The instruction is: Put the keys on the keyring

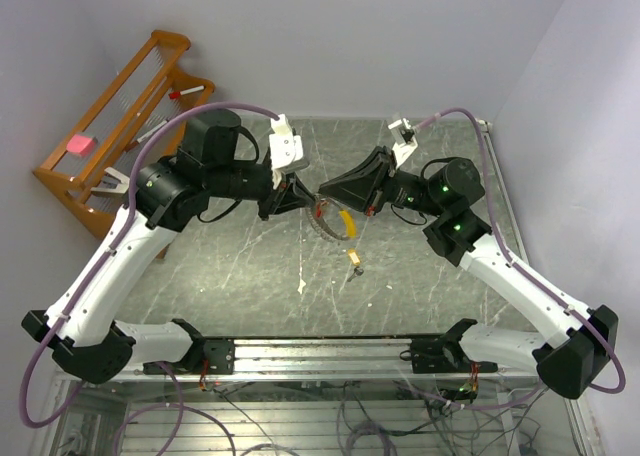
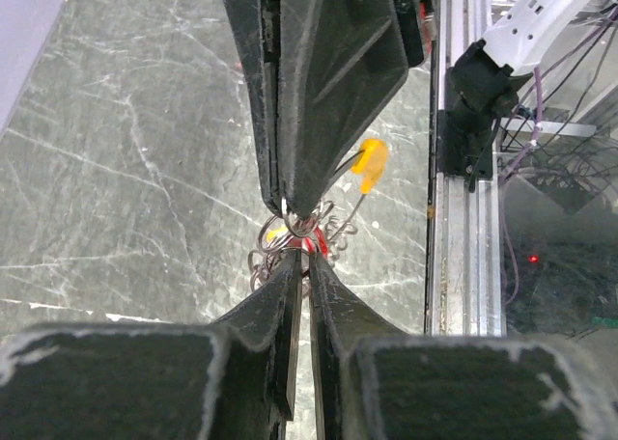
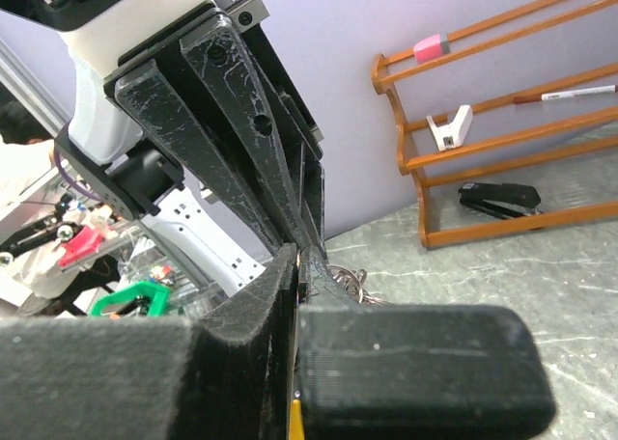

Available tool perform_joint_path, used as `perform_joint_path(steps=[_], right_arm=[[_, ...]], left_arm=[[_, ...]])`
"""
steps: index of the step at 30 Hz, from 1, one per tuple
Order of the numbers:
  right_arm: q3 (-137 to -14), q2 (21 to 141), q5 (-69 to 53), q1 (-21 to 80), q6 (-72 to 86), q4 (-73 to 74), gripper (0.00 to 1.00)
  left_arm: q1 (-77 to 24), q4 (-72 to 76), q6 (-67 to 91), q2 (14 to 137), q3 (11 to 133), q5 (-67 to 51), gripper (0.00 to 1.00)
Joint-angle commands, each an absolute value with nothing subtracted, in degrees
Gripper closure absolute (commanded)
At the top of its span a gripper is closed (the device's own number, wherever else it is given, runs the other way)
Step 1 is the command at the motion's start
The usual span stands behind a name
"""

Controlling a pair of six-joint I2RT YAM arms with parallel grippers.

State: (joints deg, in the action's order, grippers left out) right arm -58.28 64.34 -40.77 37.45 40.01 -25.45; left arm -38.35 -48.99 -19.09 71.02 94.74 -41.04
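Where the two arms met above mid-table, the keyring (image 2: pixel 333 233), a silvery coil with a yellow tag (image 2: pixel 370 165), hung between them. Right gripper (image 2: pixel 294 208): jaws pressed together on the ring. Left gripper (image 2: pixel 300 259): narrowed to a slit among the coils; held item unclear. Brass-yellow key (image 1: pixel 354 263): lay on the table (image 1: pixel 220 276) below.

White arm links (image 1: pixel 120 261) with black joints (image 1: pixel 165 191), looping purple cables (image 1: pixel 40 376), green lights (image 1: pixel 434 188) and scuffed black wedge-shaped claw fingers (image 2: pixel 328 64)
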Motion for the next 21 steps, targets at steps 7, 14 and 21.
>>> perform_joint_path(steps=[7,14,21], right_arm=[[-59.9,64.8,-42.1,37.2,40.8,-29.0,1.00],[-59.9,64.5,-40.8,37.2,39.3,-27.1,1.00],[-59.9,64.6,-40.1,37.2,39.0,-26.7,1.00]], left_arm=[[-38.4,-45.3,-16.6,71.0,95.8,-37.9,0.82],[-38.4,-45.2,-15.0,71.5,96.4,-42.0,0.82],[-38.4,-45.1,-13.2,71.1,96.2,-47.4,0.80]])
